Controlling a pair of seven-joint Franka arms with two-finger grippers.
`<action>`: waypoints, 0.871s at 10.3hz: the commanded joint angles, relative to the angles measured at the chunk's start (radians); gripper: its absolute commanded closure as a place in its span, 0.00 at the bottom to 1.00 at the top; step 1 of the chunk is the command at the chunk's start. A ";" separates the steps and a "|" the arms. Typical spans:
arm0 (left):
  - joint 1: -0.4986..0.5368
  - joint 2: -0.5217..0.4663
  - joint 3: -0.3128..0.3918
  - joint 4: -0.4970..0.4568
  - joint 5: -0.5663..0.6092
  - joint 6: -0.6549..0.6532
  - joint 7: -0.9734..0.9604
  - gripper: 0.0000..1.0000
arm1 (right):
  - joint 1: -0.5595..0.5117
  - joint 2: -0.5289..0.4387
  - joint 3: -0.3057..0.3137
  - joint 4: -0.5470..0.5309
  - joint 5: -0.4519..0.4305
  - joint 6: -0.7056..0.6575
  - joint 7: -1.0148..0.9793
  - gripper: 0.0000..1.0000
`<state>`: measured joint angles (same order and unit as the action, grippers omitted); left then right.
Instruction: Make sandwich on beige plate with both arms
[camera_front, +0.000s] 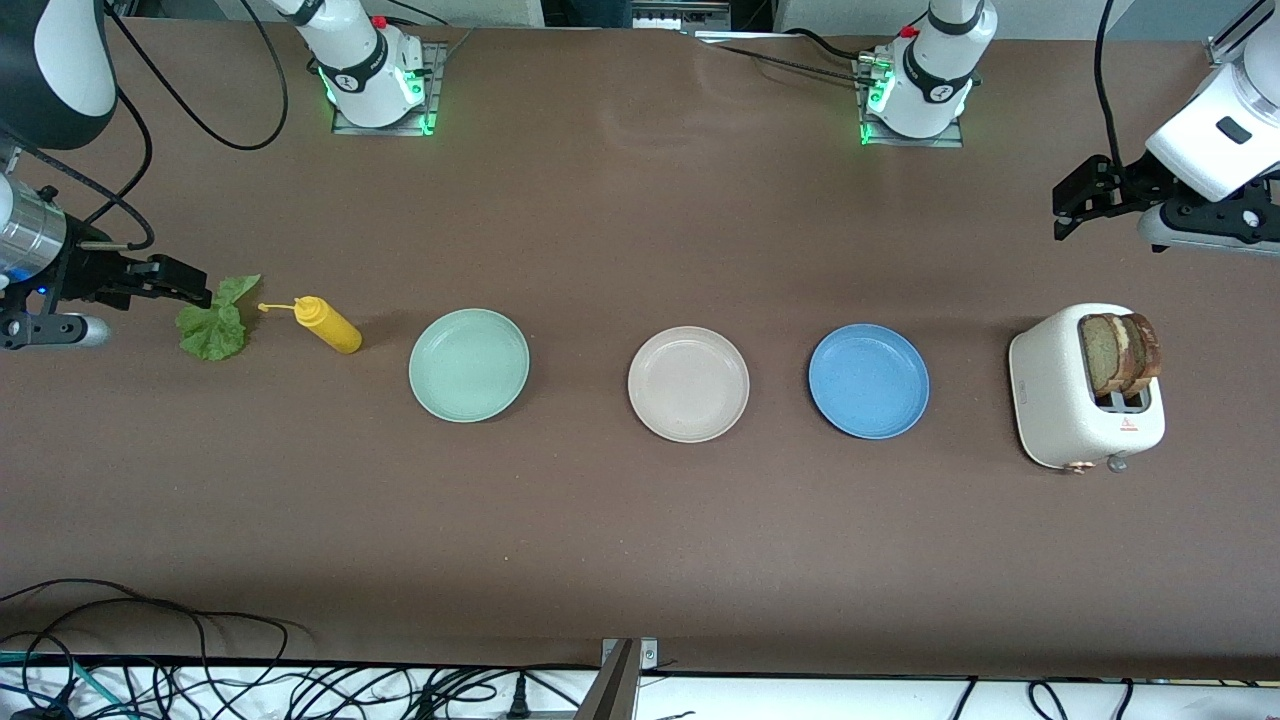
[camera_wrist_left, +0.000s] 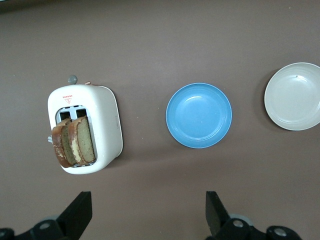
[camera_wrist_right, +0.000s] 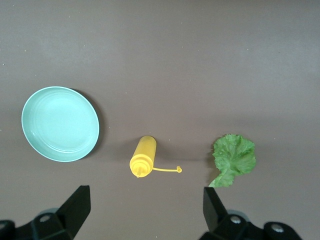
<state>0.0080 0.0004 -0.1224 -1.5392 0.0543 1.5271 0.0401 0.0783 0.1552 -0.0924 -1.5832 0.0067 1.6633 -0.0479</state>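
Plates: three round plates lie in a row across the brown table (camera_front: 640, 540), the beige plate (camera_front: 688, 384) in the middle, bare and ready, with a mint-green plate (camera_front: 469, 364) toward the right arm's end and a blue plate (camera_front: 868, 380) toward the left arm's end.
Bread: two crusted bread slices (camera_front: 1120, 354) stand upright in the slots of a white toaster (camera_front: 1070, 400) at the left arm's end of the table.
Lettuce: the lettuce leaf (camera_front: 216, 322) lies flat at the right arm's end, just beside a yellow mustard bottle (camera_front: 328, 324) lying on its side.
Left gripper: the left gripper (camera_front: 1068, 208) hangs in the air near the toaster, fingers spread wide and empty.
Right gripper: the right gripper (camera_front: 180, 282) hovers close by the leaf, likewise spread and holding nothing.
Stage: nothing is on the beige plate yet; judged from this, assembly has not begun.
Doing it well: the left arm would best centre over the outer slice, pinch its upper crust across the thin faces and lift straight up to clear the slot. The right arm should take the leaf by its ruffled edge, keeping clear of the bottle.
Risk: a tilted pull could drag the second slice or rock the toaster.
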 joint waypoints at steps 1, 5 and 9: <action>0.000 0.003 -0.005 0.013 0.010 -0.012 -0.013 0.00 | -0.008 -0.002 0.003 0.008 0.012 -0.005 -0.006 0.00; 0.000 0.003 -0.005 0.013 0.010 -0.012 -0.011 0.00 | -0.008 -0.002 0.003 0.008 0.012 -0.005 -0.007 0.00; 0.000 -0.002 -0.005 0.014 0.010 -0.013 -0.006 0.00 | -0.008 0.000 0.003 0.008 0.012 -0.005 -0.009 0.00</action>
<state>0.0080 0.0000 -0.1229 -1.5385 0.0543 1.5271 0.0394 0.0783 0.1554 -0.0924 -1.5832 0.0067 1.6633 -0.0484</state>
